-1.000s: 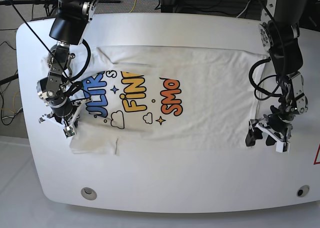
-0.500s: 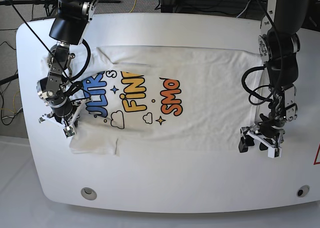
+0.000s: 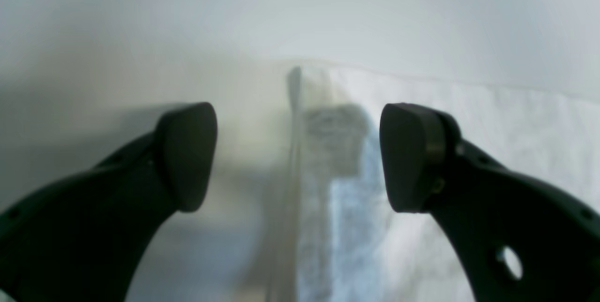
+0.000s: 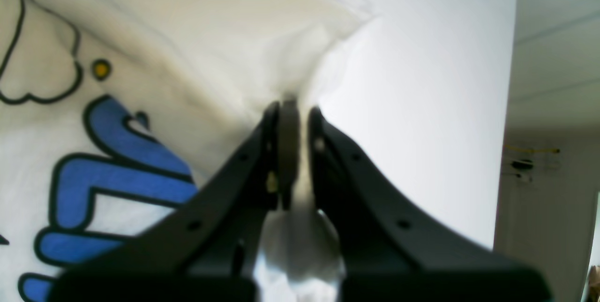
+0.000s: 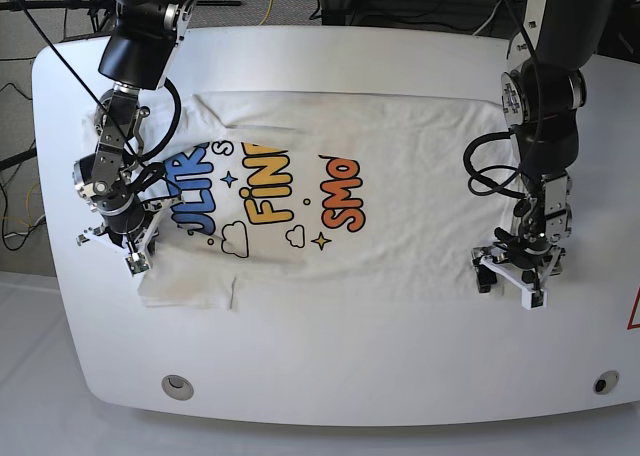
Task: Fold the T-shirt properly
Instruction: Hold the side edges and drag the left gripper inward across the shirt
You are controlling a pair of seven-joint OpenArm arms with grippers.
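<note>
T-shirt [image 5: 350, 211] lies spread print-up on the white worktop [image 5: 330, 361], with bare room along the near edge. Since the earlier base frame, the left end effector [image 5: 510, 281] has moved inward to the hem corner.

Left wrist view: its jaws gape wide, empty, straddling the hem.

Right wrist view: the right end effector [image 4: 293, 119] pinches a cloth fold tight.

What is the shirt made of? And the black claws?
The T-shirt looks like soft woven or knit cloth, maybe cotton: it wrinkles and bunches where the right gripper pinches it. The left gripper's fingers look like hard matte black plastic.
</note>
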